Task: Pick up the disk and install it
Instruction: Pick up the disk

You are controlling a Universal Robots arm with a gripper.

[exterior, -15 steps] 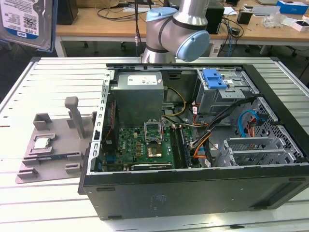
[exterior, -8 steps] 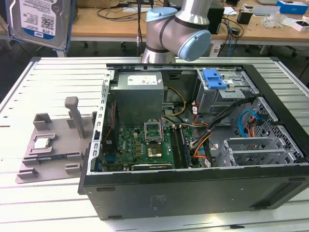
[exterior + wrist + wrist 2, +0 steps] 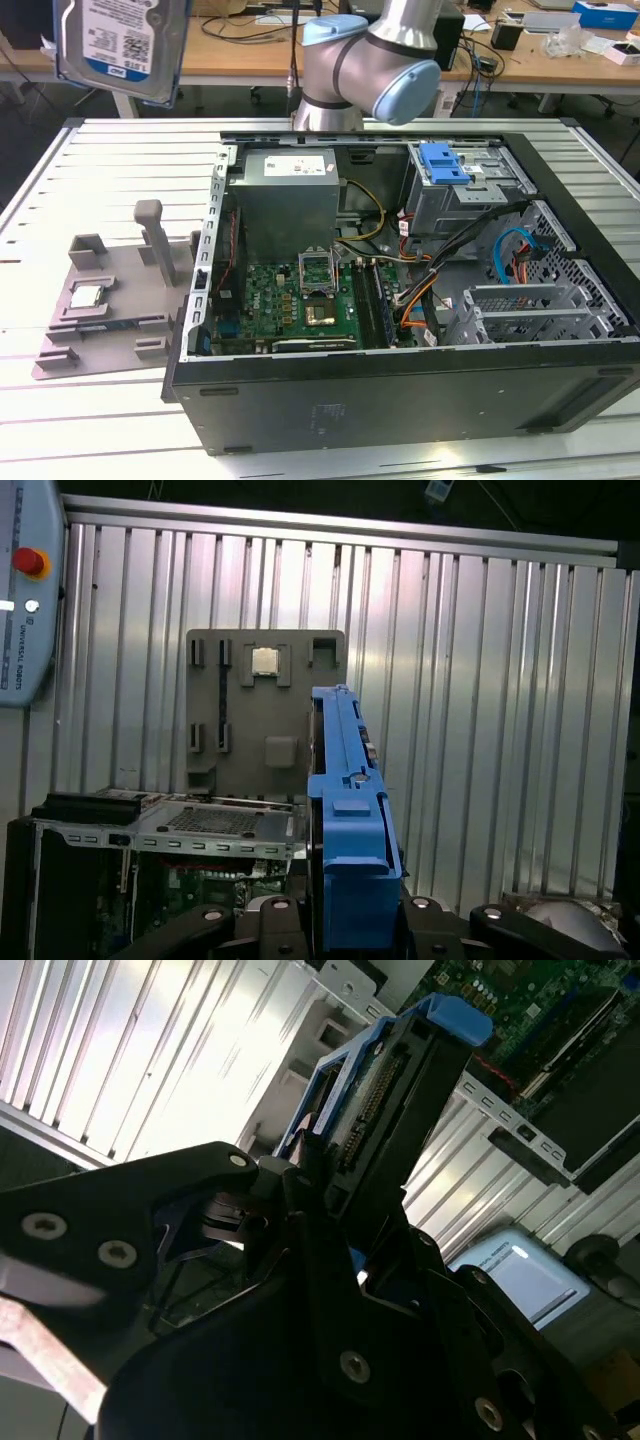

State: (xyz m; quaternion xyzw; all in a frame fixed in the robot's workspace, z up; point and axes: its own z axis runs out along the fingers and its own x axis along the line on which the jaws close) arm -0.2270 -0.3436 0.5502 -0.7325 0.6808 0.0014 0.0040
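Gripper [image 3: 350, 930] clenched on the disk [image 3: 120, 45], with black fingers [image 3: 420, 932] bearing against both broad faces. Carried clear of every surface, high above the slatted table [image 3: 60, 180] and off to the exterior view's left of the open computer case [image 3: 400, 405]. Turned in the exterior view so as to present the blue-and-white label to the camera. Seen edge-on in the first wrist view, with the blue carrier frame [image 3: 350, 830] wrapped round the narrow edge. Seen in the second wrist view with the connector edge [image 3: 375, 1100] facing the camera.

Lying flat on the table just beside the case wall, on the exterior view's left: grey fixture plate [image 3: 110, 330], with a small square chip [image 3: 85, 297] seated in one of its pockets.

Inside the case, toward the far side on the exterior view's right: blue latch [image 3: 447, 163] on a grey metal cage [image 3: 440, 205]. On the case floor: green motherboard [image 3: 290, 295].

Behind the case: arm [image 3: 370, 60], rising out of frame.
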